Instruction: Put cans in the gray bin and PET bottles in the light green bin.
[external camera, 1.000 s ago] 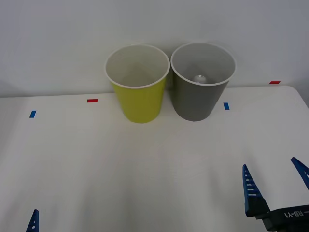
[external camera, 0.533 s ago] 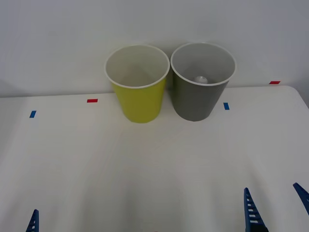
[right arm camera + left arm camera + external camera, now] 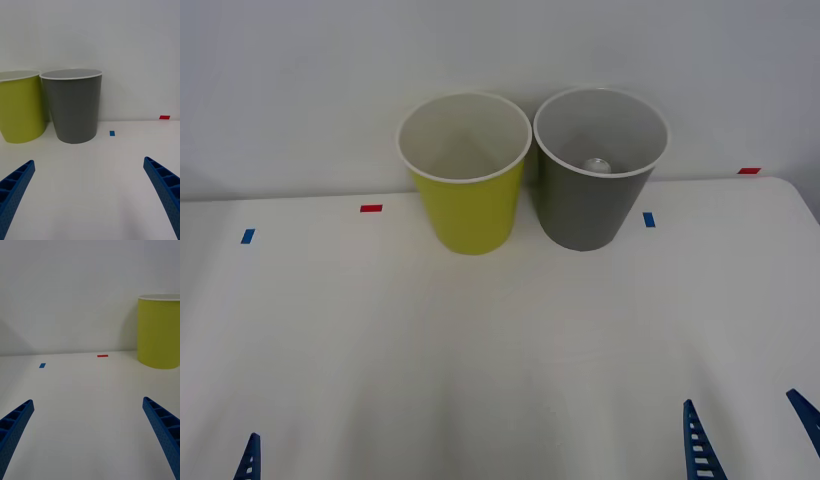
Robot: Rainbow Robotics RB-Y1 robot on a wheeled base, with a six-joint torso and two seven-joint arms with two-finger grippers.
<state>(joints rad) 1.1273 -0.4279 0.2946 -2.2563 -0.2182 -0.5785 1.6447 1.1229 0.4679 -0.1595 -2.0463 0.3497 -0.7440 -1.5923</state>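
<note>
can (image 3: pixel 596 164) lies in gray bin (image 3: pixel 585 215) | both hands (image 3: pixel 90 198) (image 3: pixel 88 438) spread, empty, well above bench (image 3: pixel 480 350) | sorting looks finished; nothing left to grasp

blue ribbed tapering plastic fingers of the right gripper (image 3: pixel 750 435) and left gripper (image 3: pixel 88 442), pale slots along their edges.
</note>
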